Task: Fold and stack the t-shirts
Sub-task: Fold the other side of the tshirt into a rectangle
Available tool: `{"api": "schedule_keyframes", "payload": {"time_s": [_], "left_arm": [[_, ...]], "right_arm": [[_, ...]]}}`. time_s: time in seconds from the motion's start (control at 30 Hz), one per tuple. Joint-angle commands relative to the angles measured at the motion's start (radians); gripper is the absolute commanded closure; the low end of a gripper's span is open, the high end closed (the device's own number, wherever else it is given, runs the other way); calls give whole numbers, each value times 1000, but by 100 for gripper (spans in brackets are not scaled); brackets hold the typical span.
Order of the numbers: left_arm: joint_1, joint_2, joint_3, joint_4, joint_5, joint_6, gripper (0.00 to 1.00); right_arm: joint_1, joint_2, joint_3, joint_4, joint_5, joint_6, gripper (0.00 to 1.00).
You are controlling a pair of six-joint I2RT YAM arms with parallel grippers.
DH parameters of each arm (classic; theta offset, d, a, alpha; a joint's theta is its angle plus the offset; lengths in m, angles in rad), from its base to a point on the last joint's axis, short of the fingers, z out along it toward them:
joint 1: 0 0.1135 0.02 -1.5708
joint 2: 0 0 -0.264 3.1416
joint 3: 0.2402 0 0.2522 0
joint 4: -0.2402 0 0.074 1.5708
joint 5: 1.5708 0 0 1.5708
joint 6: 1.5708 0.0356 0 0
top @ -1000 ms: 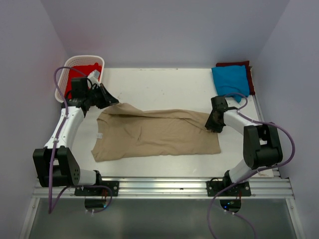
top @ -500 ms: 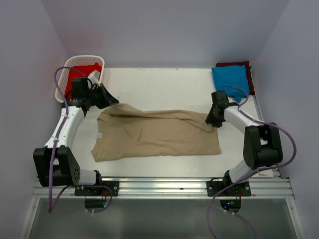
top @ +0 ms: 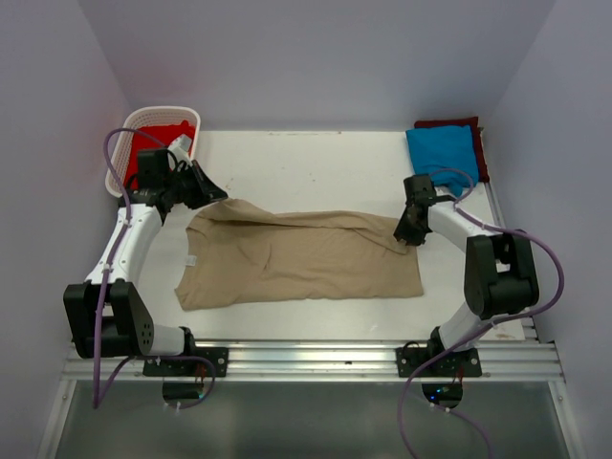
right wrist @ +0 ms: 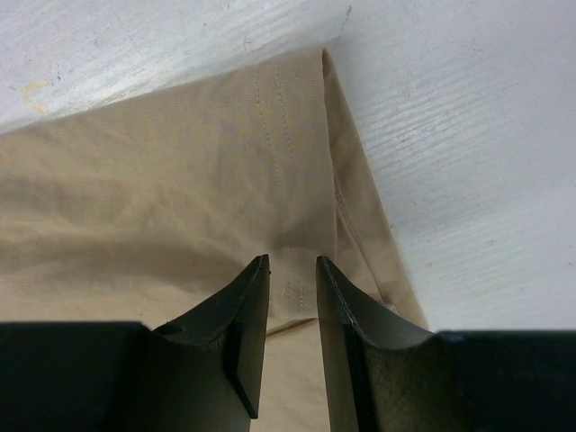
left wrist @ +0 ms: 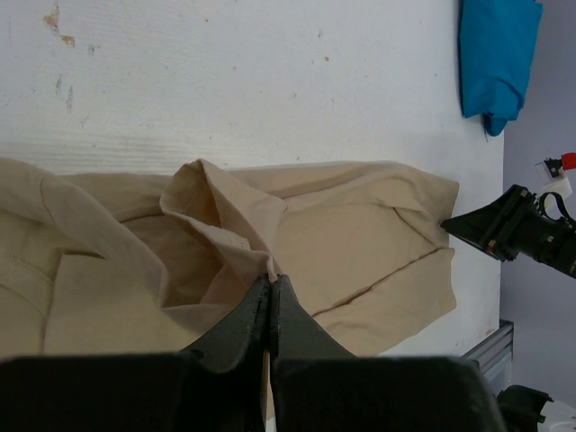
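A tan t-shirt (top: pixel 306 253) lies spread and partly folded across the middle of the table. My left gripper (top: pixel 218 194) (left wrist: pixel 271 277) is shut on a raised fold of the tan cloth (left wrist: pixel 360 225) at the shirt's far left corner. My right gripper (top: pixel 405 232) (right wrist: pixel 292 261) sits low at the shirt's far right corner. Its jaws stand narrowly apart, astride the stitched hem (right wrist: pixel 180 180). A folded blue t-shirt (top: pixel 442 148) (left wrist: pixel 495 54) rests on a maroon one (top: pixel 481 158) at the far right. A red t-shirt (top: pixel 158 134) lies in the basket.
The white lattice basket (top: pixel 163 113) stands at the far left corner, just behind my left arm. Walls close in the table on the left, back and right. A metal rail (top: pixel 306 359) runs along the near edge.
The right wrist has shifted slightly toward the far side at the shirt's corner, and its jaws have drawn closer together. The left arm and the shirt look unchanged.
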Motion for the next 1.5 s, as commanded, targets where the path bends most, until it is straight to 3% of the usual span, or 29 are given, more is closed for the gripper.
{"api": "schedule_keyframes", "payload": {"time_s": [0.0, 0.3, 0.5, 0.6, 0.87, 1.17, 1.47], "left_arm": [[8, 1, 0, -1, 6, 17, 100], [6, 4, -3, -1, 6, 14, 100], [8, 9, -4, 2, 12, 9, 100], [8, 7, -6, -1, 11, 12, 100], [8, 6, -10, -1, 12, 14, 100], [8, -17, 31, -10, -9, 24, 100], [9, -10, 132, -64, -104, 43, 100]], "right_arm": [[1, -54, -9, -21, 26, 7, 68], [3, -92, -68, -23, 16, 23, 64], [3, -77, -75, -8, 15, 21, 67], [3, -65, -69, 2, 15, 19, 72], [3, -62, -69, 9, 15, 15, 100], [3, -126, -19, -40, 81, 3, 100], [-11, -94, 214, -135, 193, -16, 100]]}}
